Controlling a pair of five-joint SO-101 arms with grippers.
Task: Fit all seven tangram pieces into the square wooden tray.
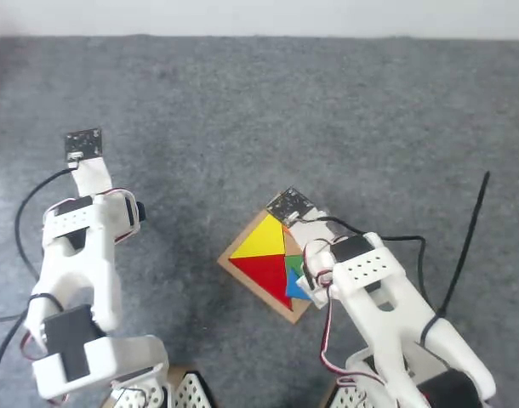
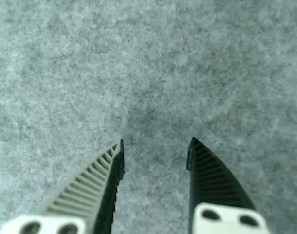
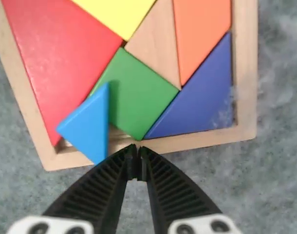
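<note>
- Right gripper [image 3: 137, 148] is seen closed, its two jaws pressed together with nothing held; the tips are placed at the outer edge of the square wooden tray [image 3: 246, 73], and contact cannot be told.
- Left gripper [image 2: 157, 141] is held open, with a clear gap between its two jaws and nothing gripped; it is positioned over the grey carpet [image 2: 148, 58], well apart from the tray.
- Seven tangram pieces are counted at the one tray, which is set on the carpet beneath the right arm.
- Six pieces are laid flat inside: one red triangle [image 3: 61, 53], one yellow triangle [image 3: 117, 12], one plain wooden triangle [image 3: 156, 46], one orange piece [image 3: 199, 34], one green square [image 3: 139, 95] and one dark blue triangle [image 3: 202, 102].
- One light blue triangle [image 3: 87, 126] is not seated: it is tilted, overlapping the green square's edge and reaching over the tray's rim, just beside the closed tips.
</note>
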